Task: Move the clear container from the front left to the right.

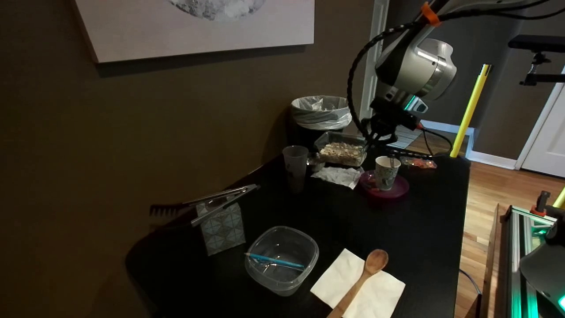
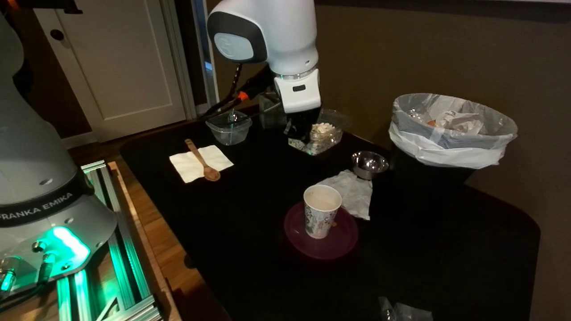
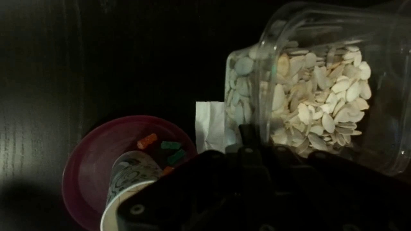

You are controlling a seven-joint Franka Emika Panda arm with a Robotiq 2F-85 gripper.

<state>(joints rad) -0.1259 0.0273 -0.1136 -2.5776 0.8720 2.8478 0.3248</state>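
The clear container (image 1: pixel 287 285) is held above the black table with pale seeds in it. It also shows in an exterior view (image 2: pixel 229 134) and is in the wrist view. My gripper (image 3: pixel 264 141) is shut on the rim of this see-through tub with pale seeds (image 3: pixel 268 69). In both exterior views the gripper (image 1: pixel 374 138) (image 2: pixel 303 133) is at this seed tub (image 1: pixel 327 140) (image 2: pixel 328 145), which appears tilted and above the table. The black fingers are dark and partly hide the near rim.
A paper cup (image 2: pixel 319 218) stands on a purple plate (image 2: pixel 296 240). A silvery bowl (image 2: pixel 370 166), crumpled paper (image 2: pixel 359 196) and a lined bin (image 2: pixel 446 151) are nearby. A frosted cup (image 1: pixel 295 165), tongs (image 1: pixel 220 196) on a patterned box (image 1: pixel 223 232), a wooden spoon (image 1: pixel 373 265) and napkin (image 1: pixel 379 296) also show.
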